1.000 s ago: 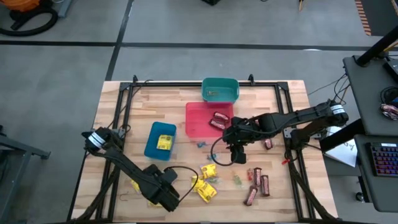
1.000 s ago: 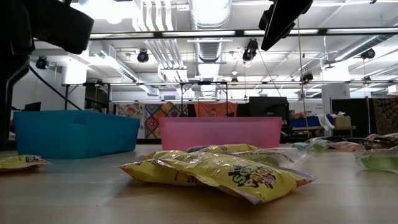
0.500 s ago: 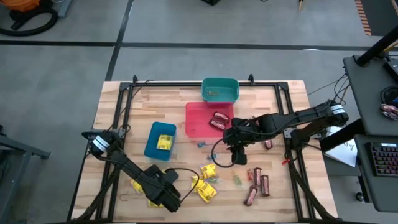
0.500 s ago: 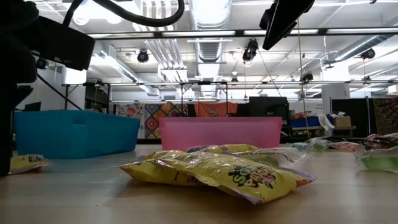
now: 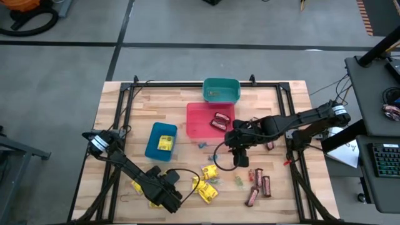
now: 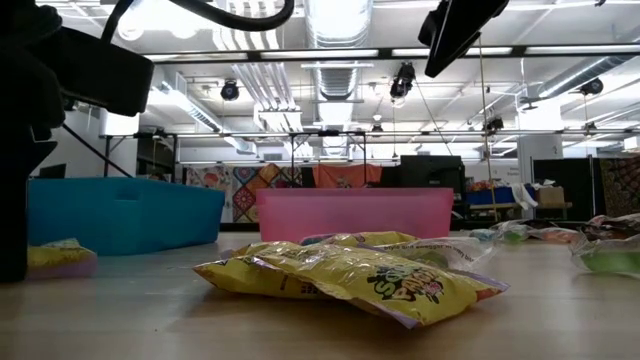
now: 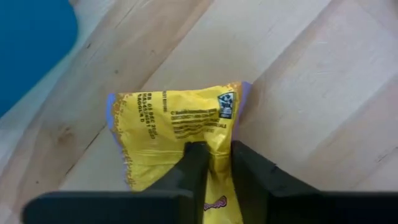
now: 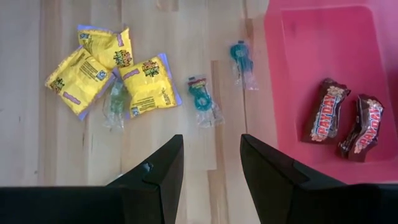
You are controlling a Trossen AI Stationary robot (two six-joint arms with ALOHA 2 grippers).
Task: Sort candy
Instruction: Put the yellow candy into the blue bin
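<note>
The candy lies on the wooden table. My left gripper (image 5: 156, 199) is down at the front left, shut on a yellow packet (image 7: 174, 124) that lies on the wood, also seen in the low view as the packet (image 6: 58, 258). More yellow packets (image 5: 206, 186) lie at the front centre, with small green and blue pieces (image 8: 202, 99) among them. Dark bars (image 5: 259, 181) lie at the front right. My right gripper (image 5: 238, 160) hangs open above the table's middle, nothing between its fingers (image 8: 155, 174). My left gripper pinches the yellow packet between its two fingers, at about the wrapper's middle (image 7: 214, 149). The fingers (image 7: 194, 165) come from above, slanting down. The packet rests on the table, its printed end spread flat beyond the fingertips.
A blue bin (image 5: 154, 149) holds one yellow packet. A red bin (image 5: 199, 122) holds two dark bars (image 8: 345, 118). A teal bin (image 5: 221, 89) stands at the far edge. A black metal frame runs along the table's edges (image 5: 187, 84).
My left gripper has come down onto the yellow packet and shut on it. In the low view the packet, flat before, now stands puckered up beside the fingers. My right gripper has kept still.
</note>
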